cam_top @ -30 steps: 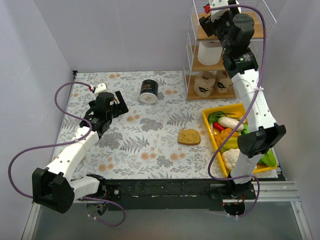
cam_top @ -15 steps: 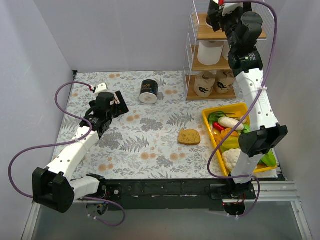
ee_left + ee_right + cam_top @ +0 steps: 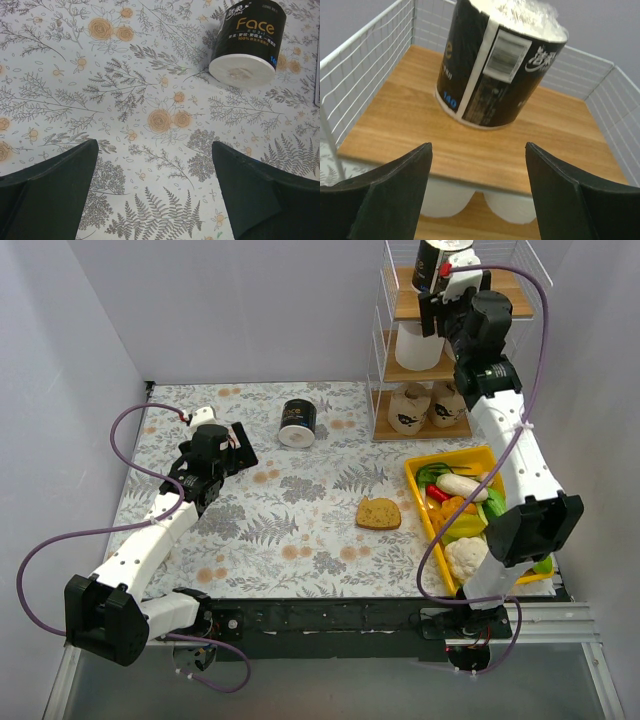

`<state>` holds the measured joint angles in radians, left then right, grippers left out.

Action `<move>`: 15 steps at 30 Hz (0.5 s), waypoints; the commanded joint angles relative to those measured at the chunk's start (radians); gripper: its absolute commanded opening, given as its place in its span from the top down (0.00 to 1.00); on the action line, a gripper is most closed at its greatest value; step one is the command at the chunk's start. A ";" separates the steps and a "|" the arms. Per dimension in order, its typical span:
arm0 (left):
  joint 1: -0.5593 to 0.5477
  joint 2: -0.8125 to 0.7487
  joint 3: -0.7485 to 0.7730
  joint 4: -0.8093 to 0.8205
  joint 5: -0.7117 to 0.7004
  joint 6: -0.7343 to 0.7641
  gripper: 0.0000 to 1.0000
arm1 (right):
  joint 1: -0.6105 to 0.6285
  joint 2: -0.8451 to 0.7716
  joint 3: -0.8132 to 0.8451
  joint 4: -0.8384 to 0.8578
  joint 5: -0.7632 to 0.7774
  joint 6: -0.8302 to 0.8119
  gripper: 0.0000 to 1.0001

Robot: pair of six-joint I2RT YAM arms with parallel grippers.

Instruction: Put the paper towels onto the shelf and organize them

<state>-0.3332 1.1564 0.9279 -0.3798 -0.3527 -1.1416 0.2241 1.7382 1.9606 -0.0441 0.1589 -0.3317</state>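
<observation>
The shelf stands at the back right. A black-wrapped paper towel roll stands upright on the shelf's top board. My right gripper is open just in front of that board, apart from the roll. Two white rolls sit on the middle tier and two tan printed rolls on the bottom one. Another black roll lies on its side on the table. My left gripper hovers open over the tablecloth, short of that roll.
A yellow tray of vegetables lies right of centre below the shelf. A brown bread slice sits beside it. White wire sides fence the top tier. Walls close in on the left, back and right.
My right gripper has pulled back and down from the top tier, leaving the black roll standing there in plain view. The left arm has not moved.
</observation>
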 commanded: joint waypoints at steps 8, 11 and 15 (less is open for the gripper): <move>-0.001 -0.018 -0.001 0.028 0.012 -0.006 0.02 | 0.050 -0.336 -0.259 -0.057 -0.045 0.215 0.22; -0.001 -0.046 -0.009 0.028 -0.020 -0.017 0.02 | 0.144 -0.420 -0.373 0.001 0.028 0.175 0.23; -0.001 -0.110 -0.030 0.044 -0.087 -0.033 0.02 | 0.386 -0.479 -0.554 0.107 0.201 0.034 0.21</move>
<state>-0.3336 1.1355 0.9195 -0.3637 -0.3553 -1.1549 0.4286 1.2724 1.5314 -0.0414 0.2077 -0.1886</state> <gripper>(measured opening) 0.981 0.775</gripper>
